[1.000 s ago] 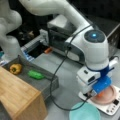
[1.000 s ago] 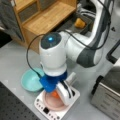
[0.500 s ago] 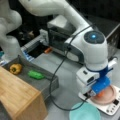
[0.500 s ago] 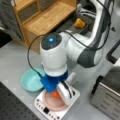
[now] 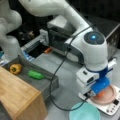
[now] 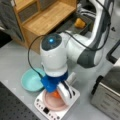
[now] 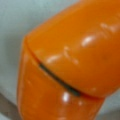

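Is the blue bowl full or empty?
Empty. In both front views the bowl shows only its bare inside; the orange thing sits on the pink plate instead.

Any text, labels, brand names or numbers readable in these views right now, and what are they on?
No text can be read.
White scale under the pink plate: dark display and small buttons, markings too blurred to read.
Blue and white packet at a front view's left: print too blurred to read.
Arm's wrist: a blue light only, no lettering.
Orange object by the gripper: a dark seam, no writing.
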{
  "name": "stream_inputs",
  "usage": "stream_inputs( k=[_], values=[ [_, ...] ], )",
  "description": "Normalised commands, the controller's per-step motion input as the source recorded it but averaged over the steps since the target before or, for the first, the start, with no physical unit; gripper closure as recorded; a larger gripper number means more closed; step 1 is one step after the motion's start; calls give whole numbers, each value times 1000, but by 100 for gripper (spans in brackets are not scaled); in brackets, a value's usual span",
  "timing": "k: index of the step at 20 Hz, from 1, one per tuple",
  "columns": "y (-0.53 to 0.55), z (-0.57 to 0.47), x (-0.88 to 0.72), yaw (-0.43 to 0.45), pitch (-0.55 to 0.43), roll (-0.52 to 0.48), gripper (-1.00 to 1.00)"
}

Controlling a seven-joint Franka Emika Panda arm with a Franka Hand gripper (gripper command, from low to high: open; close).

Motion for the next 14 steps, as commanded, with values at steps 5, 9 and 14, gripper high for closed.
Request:
stream_inputs(
  k=[5, 9, 14],
  values=[
    [67, -82, -10, 39, -83, -294, 100],
    [77, -60, 8, 37, -85, -293, 100],
    [85, -56, 21, 32, -78, -296, 100]
  ],
)
